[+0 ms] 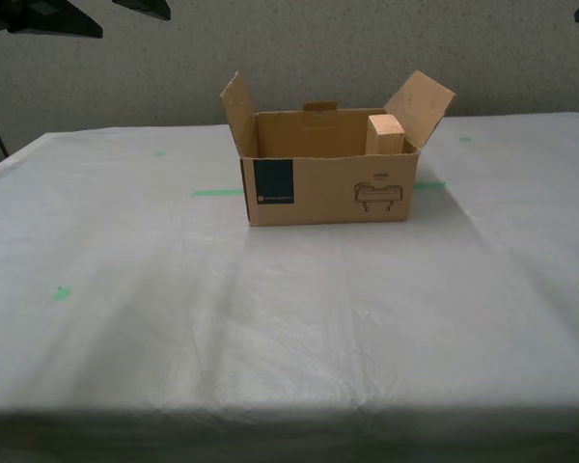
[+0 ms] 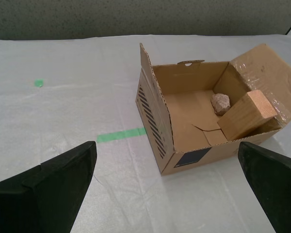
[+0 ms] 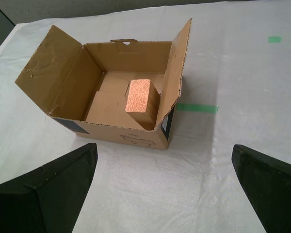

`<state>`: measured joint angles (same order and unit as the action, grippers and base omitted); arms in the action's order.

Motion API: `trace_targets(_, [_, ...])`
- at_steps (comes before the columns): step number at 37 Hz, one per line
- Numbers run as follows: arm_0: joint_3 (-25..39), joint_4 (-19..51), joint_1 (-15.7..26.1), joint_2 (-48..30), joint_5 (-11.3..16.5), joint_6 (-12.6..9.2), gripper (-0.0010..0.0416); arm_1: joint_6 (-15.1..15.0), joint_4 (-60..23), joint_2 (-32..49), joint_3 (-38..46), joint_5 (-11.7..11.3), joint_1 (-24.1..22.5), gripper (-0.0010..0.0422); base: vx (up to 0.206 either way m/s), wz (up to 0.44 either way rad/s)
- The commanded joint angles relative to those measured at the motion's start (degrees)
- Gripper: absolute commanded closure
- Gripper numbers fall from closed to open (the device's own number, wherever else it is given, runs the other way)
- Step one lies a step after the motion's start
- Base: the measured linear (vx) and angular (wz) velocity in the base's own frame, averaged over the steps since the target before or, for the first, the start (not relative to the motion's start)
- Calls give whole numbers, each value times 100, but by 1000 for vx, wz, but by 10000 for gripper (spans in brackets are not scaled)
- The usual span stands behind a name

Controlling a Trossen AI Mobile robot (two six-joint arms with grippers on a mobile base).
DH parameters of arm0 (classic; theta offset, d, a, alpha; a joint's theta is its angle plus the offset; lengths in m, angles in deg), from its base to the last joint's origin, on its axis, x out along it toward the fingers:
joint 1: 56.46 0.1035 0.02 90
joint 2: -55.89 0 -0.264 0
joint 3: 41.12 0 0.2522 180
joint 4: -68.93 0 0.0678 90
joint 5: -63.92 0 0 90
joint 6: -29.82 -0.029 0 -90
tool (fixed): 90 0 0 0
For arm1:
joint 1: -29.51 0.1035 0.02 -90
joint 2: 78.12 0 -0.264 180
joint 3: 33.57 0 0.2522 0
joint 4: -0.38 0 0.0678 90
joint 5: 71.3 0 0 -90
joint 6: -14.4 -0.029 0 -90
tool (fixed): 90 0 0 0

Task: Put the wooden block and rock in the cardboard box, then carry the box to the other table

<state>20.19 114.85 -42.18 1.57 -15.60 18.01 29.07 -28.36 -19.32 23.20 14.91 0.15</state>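
Cardboard box [image 1: 328, 188] stands on the white-sheeted tabletop [image 1: 270, 318], upper middle of the exterior view, flaps up.

The wooden block [image 1: 386, 134] leans inside at the exterior view's right end. Only the second wrist view shows the rock [image 2: 221, 103] behind it. The first gripper [image 3: 165, 187] and second gripper [image 2: 167, 187] are both spread wide, empty, apart from the box.

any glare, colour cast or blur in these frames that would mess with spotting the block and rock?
Exterior view: soft, dim; sheen on the white sheet, the wooden block just clears the cardboard box rim, rock hidden. Second wrist view: sharp; the rock visible, glare on a taped flap. First wrist view: block end looks orange; rock not visible.
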Motion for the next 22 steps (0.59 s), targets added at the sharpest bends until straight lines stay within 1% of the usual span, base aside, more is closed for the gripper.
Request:
trace_targets(1, [7,-4,2,2,-22,-20,18,-13,13,0,4,-9,0,12,0,0])
trace_targets(22, [7,-4,2,2,-22,-20,19,-13,13,0,4,-9,0,12,0,0])
